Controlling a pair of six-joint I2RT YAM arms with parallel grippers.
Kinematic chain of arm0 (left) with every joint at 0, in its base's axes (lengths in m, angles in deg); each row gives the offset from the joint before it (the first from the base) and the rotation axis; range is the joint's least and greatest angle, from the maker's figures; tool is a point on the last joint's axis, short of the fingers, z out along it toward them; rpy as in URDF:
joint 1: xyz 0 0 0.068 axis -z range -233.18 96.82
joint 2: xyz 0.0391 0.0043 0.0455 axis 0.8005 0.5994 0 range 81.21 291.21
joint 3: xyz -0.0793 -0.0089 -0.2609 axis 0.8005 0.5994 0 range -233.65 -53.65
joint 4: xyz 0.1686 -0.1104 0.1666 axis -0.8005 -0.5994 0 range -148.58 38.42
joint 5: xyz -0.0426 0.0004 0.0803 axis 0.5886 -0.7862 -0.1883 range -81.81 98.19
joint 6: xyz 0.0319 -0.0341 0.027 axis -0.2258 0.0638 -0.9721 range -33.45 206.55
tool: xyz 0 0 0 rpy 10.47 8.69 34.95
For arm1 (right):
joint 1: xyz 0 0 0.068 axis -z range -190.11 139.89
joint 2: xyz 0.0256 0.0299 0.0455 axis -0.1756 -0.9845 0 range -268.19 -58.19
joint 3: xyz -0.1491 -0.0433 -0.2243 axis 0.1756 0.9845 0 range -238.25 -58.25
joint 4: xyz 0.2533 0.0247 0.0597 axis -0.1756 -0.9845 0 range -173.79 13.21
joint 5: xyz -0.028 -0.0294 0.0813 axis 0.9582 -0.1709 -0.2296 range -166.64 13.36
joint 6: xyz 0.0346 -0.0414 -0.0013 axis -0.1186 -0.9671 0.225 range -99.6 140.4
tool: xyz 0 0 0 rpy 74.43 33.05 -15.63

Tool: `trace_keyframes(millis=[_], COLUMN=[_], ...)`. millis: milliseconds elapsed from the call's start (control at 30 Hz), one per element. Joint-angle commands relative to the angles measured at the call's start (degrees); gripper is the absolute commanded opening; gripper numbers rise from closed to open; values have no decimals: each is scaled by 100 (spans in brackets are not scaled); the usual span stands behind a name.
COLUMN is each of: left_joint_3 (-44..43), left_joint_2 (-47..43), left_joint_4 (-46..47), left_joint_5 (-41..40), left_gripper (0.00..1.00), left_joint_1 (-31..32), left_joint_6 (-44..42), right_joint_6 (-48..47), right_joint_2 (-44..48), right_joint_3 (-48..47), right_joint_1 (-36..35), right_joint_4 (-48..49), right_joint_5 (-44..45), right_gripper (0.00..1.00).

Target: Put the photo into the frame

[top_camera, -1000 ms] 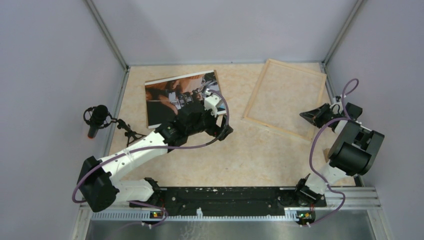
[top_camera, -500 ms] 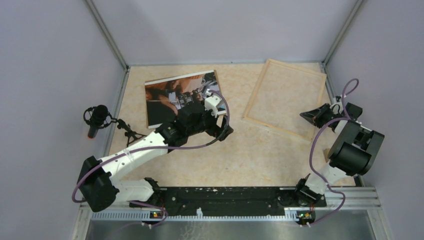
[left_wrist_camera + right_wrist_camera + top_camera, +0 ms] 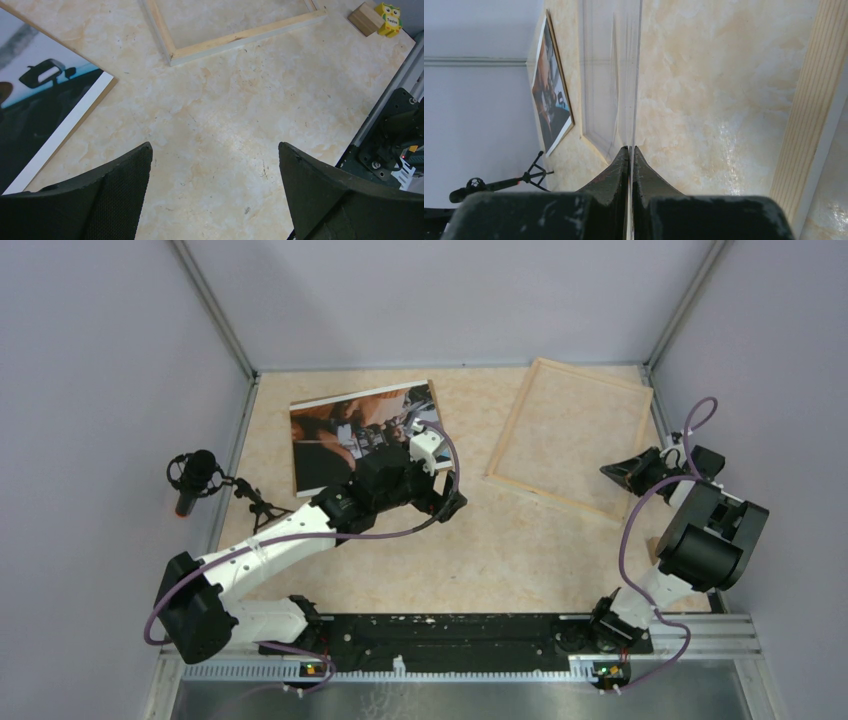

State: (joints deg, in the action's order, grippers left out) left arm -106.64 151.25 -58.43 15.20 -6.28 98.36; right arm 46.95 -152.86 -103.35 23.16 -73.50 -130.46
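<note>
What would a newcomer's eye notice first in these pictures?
The dark photo lies far left on the table, the empty pale frame far right, apart. The left gripper hangs open beside the photo; the right gripper is shut on what looks like a thin clear sheet.

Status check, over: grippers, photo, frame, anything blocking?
Left gripper open, holding nothing. Right gripper shut on thin clear sheet. Photo flat, outside frame. Nothing lying between them.

Lying flat, face up, far left: dark photo (image 3: 330, 440), orange-brown and white patches, narrow white border. Flat and skewed, far right, apart: frame (image 3: 515, 418) of thin pale wooden strips.
</note>
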Motion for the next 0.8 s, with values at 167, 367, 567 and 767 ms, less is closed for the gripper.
trace_keyframes(millis=[167, 367, 567, 767], left_joint_3=[8, 8, 8, -1], left_joint_2=[-32, -25, -16, -5], left_joint_4=[228, 221, 221, 221], left_joint_5=[-20, -24, -20, -6], left_gripper=[98, 98, 98, 98], left_joint_1=[44, 48, 49, 53], left_joint_6=[-82, -83, -83, -83], right_joint_6=[-263, -299, -300, -323], right_joint_2=[99, 140, 153, 91], right_joint_3=[-15, 36, 60, 69], right_joint_1=[75, 74, 68, -22], right_joint_4=[80, 75, 58, -13], right_joint_5=[144, 214, 219, 249], right_gripper=[0, 0, 0, 0])
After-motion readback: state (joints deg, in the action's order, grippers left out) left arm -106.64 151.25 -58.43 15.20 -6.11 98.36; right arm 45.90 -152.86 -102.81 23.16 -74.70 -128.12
